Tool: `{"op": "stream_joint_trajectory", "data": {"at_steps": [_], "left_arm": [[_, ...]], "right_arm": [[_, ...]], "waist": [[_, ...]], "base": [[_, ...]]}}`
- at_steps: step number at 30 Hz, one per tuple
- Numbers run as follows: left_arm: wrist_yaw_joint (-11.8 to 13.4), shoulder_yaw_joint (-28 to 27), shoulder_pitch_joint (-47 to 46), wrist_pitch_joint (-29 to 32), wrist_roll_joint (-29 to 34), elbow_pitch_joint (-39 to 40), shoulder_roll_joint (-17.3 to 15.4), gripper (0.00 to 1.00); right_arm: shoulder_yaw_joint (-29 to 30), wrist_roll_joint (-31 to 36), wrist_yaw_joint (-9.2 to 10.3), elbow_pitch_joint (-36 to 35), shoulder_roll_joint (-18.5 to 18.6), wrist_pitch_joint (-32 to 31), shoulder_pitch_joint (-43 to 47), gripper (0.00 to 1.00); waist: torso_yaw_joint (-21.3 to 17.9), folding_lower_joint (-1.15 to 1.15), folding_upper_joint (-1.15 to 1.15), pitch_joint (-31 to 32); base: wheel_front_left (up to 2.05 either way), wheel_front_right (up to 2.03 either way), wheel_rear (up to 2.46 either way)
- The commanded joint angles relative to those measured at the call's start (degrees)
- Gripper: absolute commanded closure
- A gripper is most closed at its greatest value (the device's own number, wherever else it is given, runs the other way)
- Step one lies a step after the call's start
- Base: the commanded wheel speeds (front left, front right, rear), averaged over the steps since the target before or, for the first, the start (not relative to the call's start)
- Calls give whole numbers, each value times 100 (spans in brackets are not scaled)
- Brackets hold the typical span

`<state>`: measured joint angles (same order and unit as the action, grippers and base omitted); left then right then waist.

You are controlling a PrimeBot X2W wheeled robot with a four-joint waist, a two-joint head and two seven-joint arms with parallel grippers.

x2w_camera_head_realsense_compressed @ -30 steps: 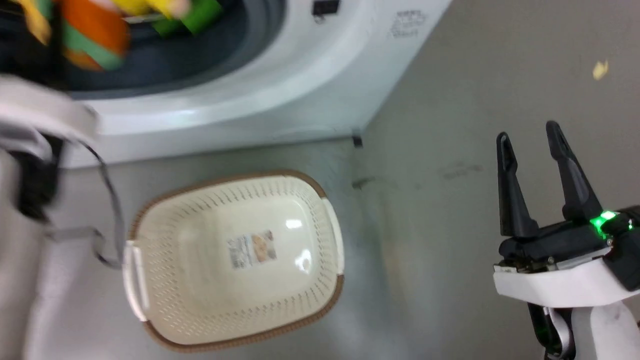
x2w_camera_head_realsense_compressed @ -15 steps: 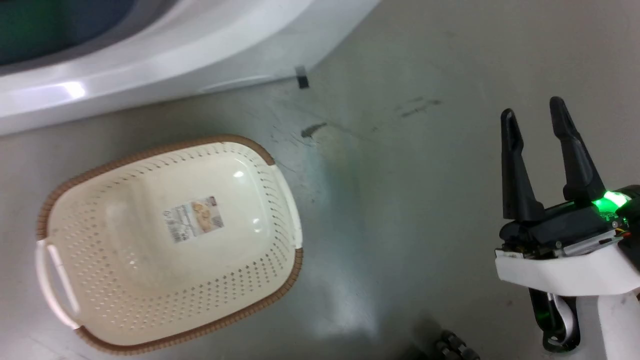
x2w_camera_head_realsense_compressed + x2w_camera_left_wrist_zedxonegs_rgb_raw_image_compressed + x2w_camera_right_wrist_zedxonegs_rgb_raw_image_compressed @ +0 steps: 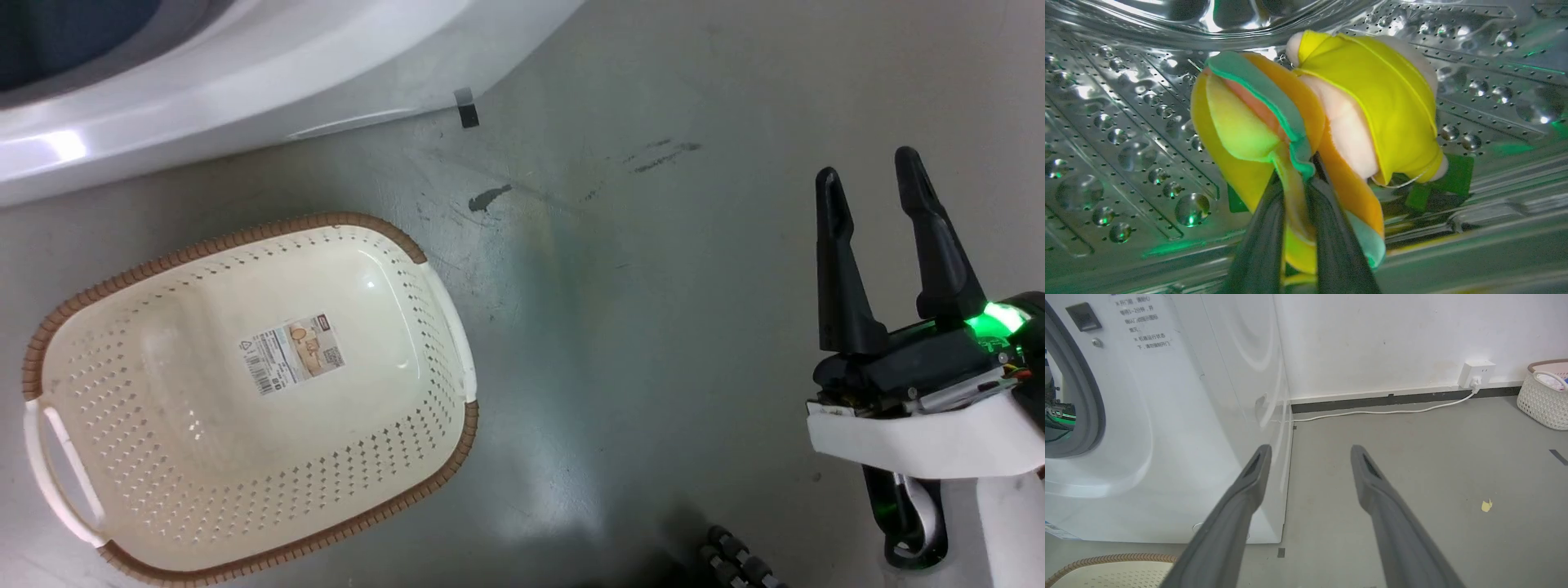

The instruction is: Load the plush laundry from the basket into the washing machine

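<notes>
The drum (image 3: pixel 1118 122) of the washing machine (image 3: pixel 1167 416) contains the plush laundry (image 3: pixel 1372 102); the basket (image 3: pixel 392 457) on the floor (image 3: pixel 653 327) carries just its sticker (image 3: pixel 292 353) (bare bottom otherwise). My left gripper (image 3: pixel 1300 175) pinches the plush's layers, its bulk beyond my fingertips; my right gripper (image 3: pixel 866 166) stands spread.

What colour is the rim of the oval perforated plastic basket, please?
Brown, woven-look rim; best in the head view.

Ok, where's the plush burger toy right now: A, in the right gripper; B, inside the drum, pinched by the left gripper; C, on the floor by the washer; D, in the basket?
B: in the left wrist view the left gripper pinches the plush laundry with the washing machine's steel drum around it; the right gripper stands open.
</notes>
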<state>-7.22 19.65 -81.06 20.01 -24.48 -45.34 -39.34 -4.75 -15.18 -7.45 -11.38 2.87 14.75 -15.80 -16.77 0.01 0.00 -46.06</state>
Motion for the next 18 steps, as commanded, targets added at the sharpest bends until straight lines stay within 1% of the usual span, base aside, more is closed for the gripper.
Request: {"op": "stream_joint_trajectory", "data": {"at_steps": [1,2,3,4,5,6,7,8,9,10,11,12,15,18], "left_arm": [[-19,25,-47,-41,-22,-31,15,74],[-22,115,30,-211,-65,-145,89,0],[-23,151,133,-381,-128,-220,162,0],[-23,151,133,-381,-128,-220,162,0],[-24,198,277,-584,-184,-284,244,0],[-24,198,277,-584,-184,-284,244,0],[-24,222,375,-718,-226,-305,301,0],[-25,289,601,-995,-317,-314,414,0],[-25,289,601,-995,-317,-314,414,0],[-25,324,731,-1131,-371,-307,468,0],[-25,385,881,-1261,-430,-290,542,0],[-25,503,1302,-1652,-631,-162,703,0],[-25,578,1743,-2088,-733,13,828,0],[22,534,2280,-2532,-879,212,1045,0]], "right_arm": [[13,1,-3,2,0,25,-95,0],[42,68,-3,11,0,25,-94,0],[70,134,-3,20,0,25,-81,0],[70,134,-3,20,0,25,-81,0],[109,208,-3,39,0,25,-62,0],[109,208,-3,39,0,25,-62,0],[128,250,-3,56,0,25,-49,0],[154,348,-3,90,0,25,-17,0],[154,348,-3,90,0,25,-17,0],[166,395,-3,109,0,25,10,0],[187,444,-3,126,0,25,40,0],[225,611,-3,168,0,25,169,0],[253,762,-3,214,0,25,294,0],[294,884,-3,260,0,25,449,0]], "waist": [[24,-1,0,42],[101,-1,0,196],[173,-1,0,354],[173,-1,0,354],[259,-1,0,546],[259,-1,0,546],[310,-1,0,670],[415,-1,0,930],[415,-1,0,930],[468,-1,0,1068],[536,-1,0,1230],[741,-1,0,1680],[950,-1,0,2138],[1170,-1,0,2622]], "base": [[0,0,0],[0,0,0],[0,0,0],[0,0,0],[0,0,0],[0,0,0],[0,0,0],[0,0,0],[0,0,0],[0,0,0],[0,0,0],[0,0,0],[0,0,0],[0,0,0]]}}
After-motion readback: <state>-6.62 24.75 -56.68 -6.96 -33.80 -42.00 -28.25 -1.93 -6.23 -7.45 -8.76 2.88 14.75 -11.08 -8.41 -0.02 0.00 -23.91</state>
